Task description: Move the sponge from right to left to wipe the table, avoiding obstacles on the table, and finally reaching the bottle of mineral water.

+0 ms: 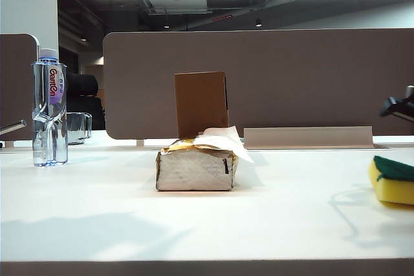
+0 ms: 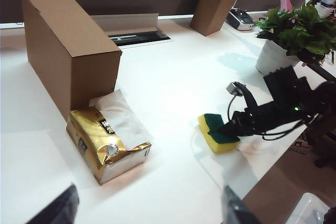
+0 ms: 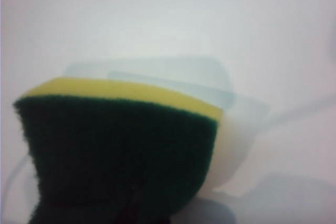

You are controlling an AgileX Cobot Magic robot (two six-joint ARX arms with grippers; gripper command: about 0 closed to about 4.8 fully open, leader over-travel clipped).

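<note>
A: Where is the sponge (image 1: 392,180)?

B: At the far right of the white table (image 1: 207,218), cut by the edge of the exterior view, its yellow foam down and its dark green scouring layer on top. In the left wrist view the sponge (image 2: 219,132) lies on the tabletop with the right gripper (image 2: 231,128) clamped on its green end. The right wrist view is filled by the sponge (image 3: 121,150), green face toward the camera, a yellow strip along its far edge, blurred white table beyond.

A: So the right gripper's jaws are closed on it?

B: Yes, closed tight on the sponge. The black arm and its cables trail off behind it toward the table's edge.

A: What lies between it and the bottle?

B: A silvery tissue pack (image 1: 196,167) with a gold top and a white tissue sticking out sits mid-table. Right behind it stands an upright brown cardboard box (image 1: 201,103); the left wrist view shows the pack (image 2: 107,144) just beside the box (image 2: 68,48). The GanTen mineral water bottle (image 1: 50,108) stands upright at the far left, white cap on, with a short clear glass cup (image 1: 78,127) just behind it.

A: And the left gripper?

B: The left gripper (image 2: 152,211) hangs above the table's near side, its two dark fingertips (image 2: 55,209) set wide apart, holding nothing. Farther off are a second cardboard box (image 2: 215,2) and a potted plant (image 2: 294,32).
</note>
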